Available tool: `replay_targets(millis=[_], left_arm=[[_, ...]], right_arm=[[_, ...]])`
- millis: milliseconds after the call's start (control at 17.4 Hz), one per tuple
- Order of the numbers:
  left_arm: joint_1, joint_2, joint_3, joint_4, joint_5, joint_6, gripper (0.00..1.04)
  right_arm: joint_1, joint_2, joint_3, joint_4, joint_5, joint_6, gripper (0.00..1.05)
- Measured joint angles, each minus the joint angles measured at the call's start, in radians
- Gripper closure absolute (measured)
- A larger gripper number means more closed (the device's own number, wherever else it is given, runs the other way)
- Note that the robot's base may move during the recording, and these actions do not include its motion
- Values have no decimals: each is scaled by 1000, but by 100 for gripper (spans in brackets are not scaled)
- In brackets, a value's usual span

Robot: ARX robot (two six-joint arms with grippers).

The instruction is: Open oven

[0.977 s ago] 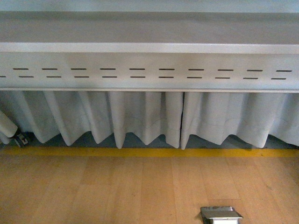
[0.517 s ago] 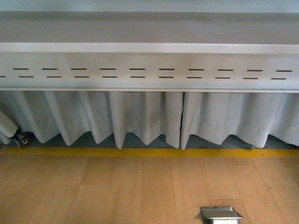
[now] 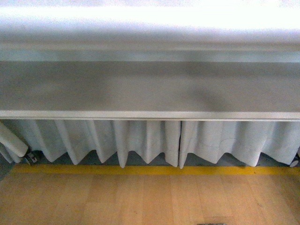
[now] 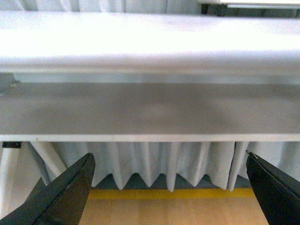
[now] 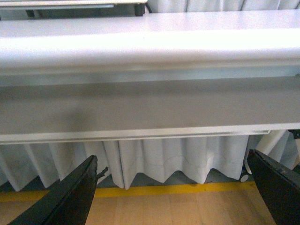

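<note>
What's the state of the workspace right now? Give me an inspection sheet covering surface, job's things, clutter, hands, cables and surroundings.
Surface: white table, seen from its front edge, with a grey panel beneath; little of the top shows.
Job's things: oven, only its bottom edge and a dark foot seen at the top of both wrist views.
Clutter: nothing seen.
Hands: left hand open, fingers wide apart, holding nothing; right hand open, likewise holding nothing.
Cables: nothing seen.
Surroundings: white pleated curtain hanging below the table, yellow floor line, wooden floor, and a caster at the far left.
</note>
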Motion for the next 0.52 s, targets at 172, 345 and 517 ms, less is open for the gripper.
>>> replay_targets(millis=[172, 345, 517], left_arm=[[0, 0, 0, 0, 0, 0, 7], [0, 0, 0, 1, 0, 0, 7], [0, 0, 0, 0, 0, 0, 7]], right_arm=[[0, 0, 0, 0, 0, 0, 6], [0, 0, 0, 1, 0, 0, 6], [0, 0, 0, 1, 0, 0, 6]])
